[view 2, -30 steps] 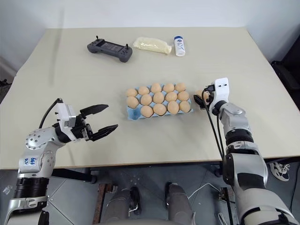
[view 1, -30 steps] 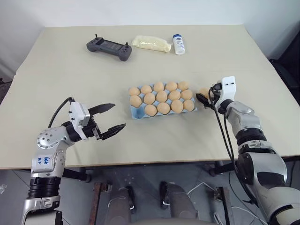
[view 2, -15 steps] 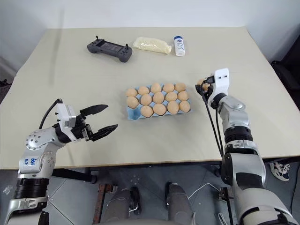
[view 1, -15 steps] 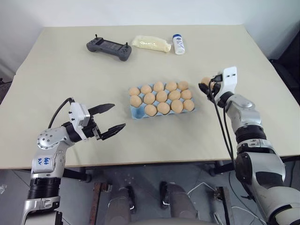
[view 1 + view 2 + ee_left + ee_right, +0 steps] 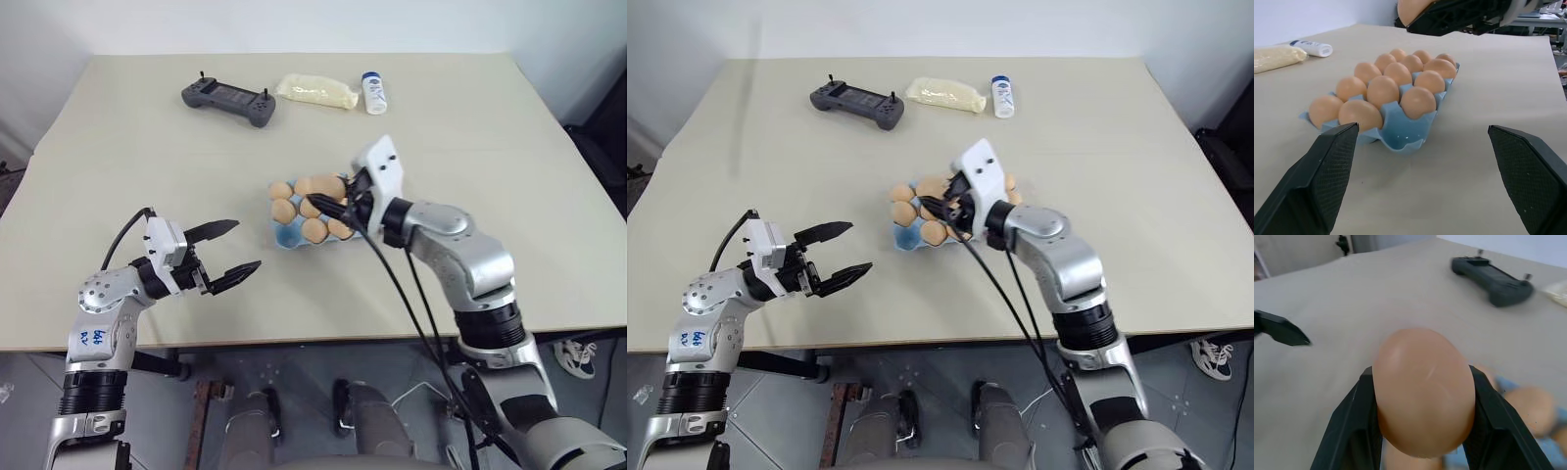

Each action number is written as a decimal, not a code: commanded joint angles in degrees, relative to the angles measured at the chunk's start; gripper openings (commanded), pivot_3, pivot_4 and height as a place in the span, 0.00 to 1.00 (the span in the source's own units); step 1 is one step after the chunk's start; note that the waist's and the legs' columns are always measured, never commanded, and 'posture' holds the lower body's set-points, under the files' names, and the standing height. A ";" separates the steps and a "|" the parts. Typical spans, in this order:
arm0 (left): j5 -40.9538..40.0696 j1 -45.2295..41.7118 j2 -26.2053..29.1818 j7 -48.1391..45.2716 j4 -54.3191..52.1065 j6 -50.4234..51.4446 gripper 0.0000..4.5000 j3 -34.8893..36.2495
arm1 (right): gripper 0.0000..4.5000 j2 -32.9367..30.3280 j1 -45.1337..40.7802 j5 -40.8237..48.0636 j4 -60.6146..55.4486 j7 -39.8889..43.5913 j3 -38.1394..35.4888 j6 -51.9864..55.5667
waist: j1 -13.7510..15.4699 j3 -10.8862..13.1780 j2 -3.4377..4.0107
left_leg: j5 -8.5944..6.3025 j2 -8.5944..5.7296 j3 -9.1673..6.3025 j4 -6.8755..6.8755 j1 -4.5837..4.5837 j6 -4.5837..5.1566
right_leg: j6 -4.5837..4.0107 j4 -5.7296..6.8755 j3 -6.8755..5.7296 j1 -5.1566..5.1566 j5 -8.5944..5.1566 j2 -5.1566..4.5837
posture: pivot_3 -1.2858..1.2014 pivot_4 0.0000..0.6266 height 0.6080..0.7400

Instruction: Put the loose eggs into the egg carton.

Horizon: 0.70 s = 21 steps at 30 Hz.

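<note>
Left gripper [image 5: 227, 249]: black fingers spread wide, empty, lower left of frame. Light blue moulded egg carton [image 5: 290, 238]: frame centre, on beige table [image 5: 127, 147]. Right gripper [image 5: 331, 202]: clamped on smooth tan-orange oval egg [image 5: 1423, 384], above carton.

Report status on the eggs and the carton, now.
Right gripper shut on a smooth tan-orange egg, above the light blue moulded egg carton. Left gripper open, beside the carton. One front corner cup empty. Nothing in the way.
</note>
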 commanded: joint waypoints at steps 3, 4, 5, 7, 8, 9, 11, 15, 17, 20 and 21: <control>-0.48 1.00 1.10 0.40 -0.74 -1.22 1.00 1.88 | 0.36 3.30 -0.29 -3.89 2.62 -1.86 4.92 -2.78 | -0.07 -0.01 -0.02 | -0.01 -0.05 0.04 -0.04 -0.06 0.00 | 0.03 -0.13 0.02 0.00 0.02 -0.05 | 0.52 0.24 1.00; -0.52 1.34 1.21 0.59 -1.10 -1.18 1.00 2.06 | 0.36 3.76 -0.37 -4.18 3.21 -1.52 5.54 -3.14 | -0.05 -0.01 -0.02 | -0.01 -0.06 0.04 -0.07 -0.08 -0.01 | 0.04 -0.15 0.01 0.00 0.02 -0.06 | 0.52 0.24 1.00; -0.61 1.65 1.32 0.83 -1.51 -1.08 1.00 2.28 | 0.36 4.24 -0.48 -4.32 3.81 -1.23 5.97 -3.46 | -0.08 -0.01 -0.02 | -0.01 -0.06 0.04 -0.10 -0.08 -0.01 | 0.03 -0.18 0.00 -0.01 0.02 -0.06 | 0.52 0.24 1.00; -0.78 2.19 1.54 1.23 -2.20 -0.91 1.00 2.59 | 0.36 5.10 -0.81 -4.90 5.61 -0.98 6.46 -4.39 | -0.11 -0.01 -0.02 | -0.03 -0.05 0.05 -0.14 -0.09 -0.04 | 0.04 -0.19 0.01 -0.04 0.02 -0.04 | 0.52 0.24 1.00; -0.82 2.43 1.65 1.38 -2.47 -0.87 1.00 2.68 | 0.36 5.47 -0.98 -5.29 6.67 -0.86 6.63 -5.05 | -0.12 -0.01 -0.02 | -0.03 -0.04 0.05 -0.16 -0.09 -0.05 | 0.04 -0.20 0.01 -0.04 0.02 -0.02 | 0.52 0.24 1.00; -0.89 2.65 1.73 1.52 -2.77 -0.81 1.00 2.72 | 0.36 5.84 -1.23 -5.78 8.01 -0.81 6.76 -5.83 | -0.13 -0.01 -0.02 | -0.05 -0.02 0.06 -0.16 -0.08 -0.07 | 0.03 -0.19 -0.02 -0.05 0.01 0.00 | 0.52 0.24 1.00; -1.03 2.92 1.86 1.82 -3.31 -0.66 1.00 2.79 | 0.36 6.45 -1.77 -6.66 10.37 -0.70 6.94 -7.10 | -0.19 -0.01 -0.02 | -0.05 0.02 0.06 -0.16 -0.08 -0.07 | 0.02 -0.18 -0.04 -0.06 0.01 0.04 | 0.52 0.24 1.00; -1.03 2.83 1.89 2.21 -3.91 -0.21 1.00 2.83 | 0.57 7.65 -2.67 -6.91 12.81 -0.36 6.35 -7.83 | -0.34 -0.01 -0.02 | -0.05 0.05 0.08 -0.15 -0.04 -0.08 | 0.01 -0.12 -0.01 -0.06 0.00 0.06 | 0.52 0.24 1.00; -0.98 2.63 1.85 2.29 -3.92 -0.16 1.00 2.79 | 0.72 7.97 -2.96 -6.93 13.02 -0.06 6.23 -7.97 | -0.30 -0.01 -0.02 | -0.05 0.07 0.08 -0.16 -0.04 -0.08 | 0.00 -0.12 -0.02 -0.06 0.00 0.07 | 0.52 0.24 1.00; -0.94 2.27 1.80 2.49 -3.98 0.07 1.00 2.70 | 0.95 8.16 -3.14 -6.83 12.56 0.32 6.03 -7.99 | -0.26 -0.01 -0.02 | -0.05 0.06 0.08 -0.16 -0.06 -0.09 | 0.00 -0.15 -0.02 -0.08 0.00 0.06 | 0.52 0.24 1.00; -0.89 2.09 1.82 2.64 -3.96 0.30 1.00 2.61 | 0.99 8.13 -3.21 -6.66 12.17 0.50 5.91 -7.87 | -0.27 -0.01 -0.02 | -0.05 0.05 0.09 -0.16 -0.07 -0.09 | 0.00 -0.17 -0.01 -0.08 0.00 0.05 | 0.52 0.24 1.00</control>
